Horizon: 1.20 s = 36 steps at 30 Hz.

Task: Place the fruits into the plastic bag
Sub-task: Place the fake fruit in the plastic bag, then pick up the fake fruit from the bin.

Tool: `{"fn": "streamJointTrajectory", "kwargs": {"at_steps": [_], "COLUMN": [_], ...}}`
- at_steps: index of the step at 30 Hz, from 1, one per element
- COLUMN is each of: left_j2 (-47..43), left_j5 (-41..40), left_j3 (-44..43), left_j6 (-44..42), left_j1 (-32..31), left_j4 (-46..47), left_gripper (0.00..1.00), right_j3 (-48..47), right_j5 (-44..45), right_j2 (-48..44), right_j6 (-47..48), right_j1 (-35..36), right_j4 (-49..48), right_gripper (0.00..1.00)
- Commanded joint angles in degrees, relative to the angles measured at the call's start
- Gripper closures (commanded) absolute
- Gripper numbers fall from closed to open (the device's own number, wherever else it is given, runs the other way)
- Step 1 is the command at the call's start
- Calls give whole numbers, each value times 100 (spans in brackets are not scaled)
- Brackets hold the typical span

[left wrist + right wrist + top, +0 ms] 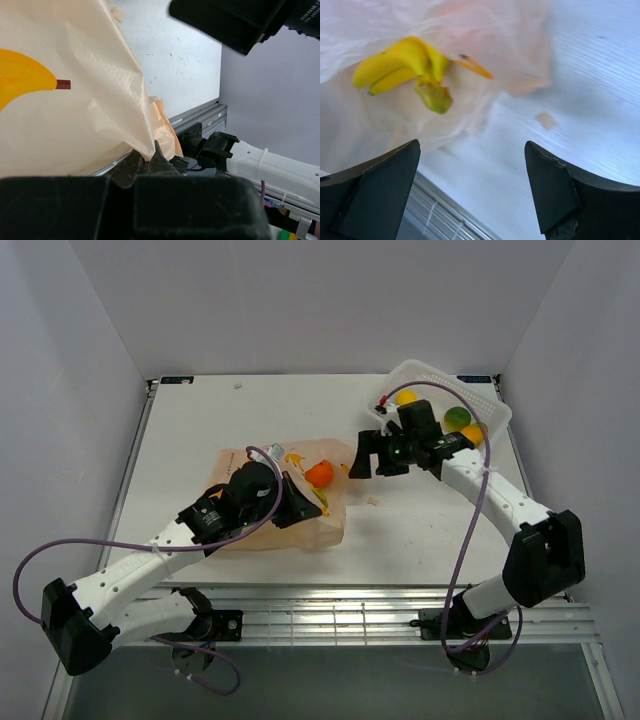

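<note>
Right gripper [472,152], jaws apart, beside plastic bag [325,525]; white basket [497,408] behind.

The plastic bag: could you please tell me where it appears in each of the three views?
Top external: the plastic bag lies left of centre.
Left wrist: it fills the left half.
Right wrist: it spans the upper left.
Shared landmark: the white table beside it.

white table [200,425] w/ plain pale walls [300,300] on 3 sides, alu rail [350,615] at front.
</note>
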<state>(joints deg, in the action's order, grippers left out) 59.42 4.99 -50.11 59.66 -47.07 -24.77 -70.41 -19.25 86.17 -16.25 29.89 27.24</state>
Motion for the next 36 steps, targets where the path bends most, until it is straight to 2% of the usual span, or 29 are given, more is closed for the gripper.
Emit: {"fn": "streamJointTrajectory", "kwargs": {"at_steps": [1, 3, 5, 7, 11, 13, 17, 23, 26, 29, 36], "left_j2": [-18, 26, 78, 105, 79, 61, 70, 149, 123, 131, 79], "left_j5": [-16, 10, 54, 63, 54, 28, 19, 54, 37, 37, -25], "left_j3": [-219, -254, -298, -359, -386, -386, -377, -421, -360, -342, -342], "left_j6": [11, -24, -95, -138, -183, -191, -183, -183, -113, -86, -104], "left_j1": [-4, -13, -13, -13, -4, -13, -4, -13, -13, -4, -4], "left_j4": [140, 148, 131, 52, -45, -80, -80, -159, -177, -159, -194], "left_gripper": [100, 100, 100, 100, 100, 100, 100, 100, 100, 100, 100], "right_j3": [317, 170, -50, -498, -1614, -2184, -3062, -3909, -4445, -4253, -4042], "right_j5": [341, 587, 458, 684, 1738, 2240, 2329, 3392, 3332, 3129, 3918], "right_j2": [-670, -821, -690, -366, 522, 1012, 1840, 2842, 3239, 3283, 3398], "right_j6": [61, 174, 315, 403, 798, 999, 1570, 2319, 2109, 1898, 765], "right_j1": [-737, -1238, -1773, -2021, -2583, -2751, -3199, -3305, -3410, -3411, -3411], "right_j4": [246, 307, 352, 448, 922, 1124, 1361, 1808, 2284, 2215, 2180], "right_gripper": [10, 10, 10, 10, 10, 10, 10, 10, 10, 10, 10]}}
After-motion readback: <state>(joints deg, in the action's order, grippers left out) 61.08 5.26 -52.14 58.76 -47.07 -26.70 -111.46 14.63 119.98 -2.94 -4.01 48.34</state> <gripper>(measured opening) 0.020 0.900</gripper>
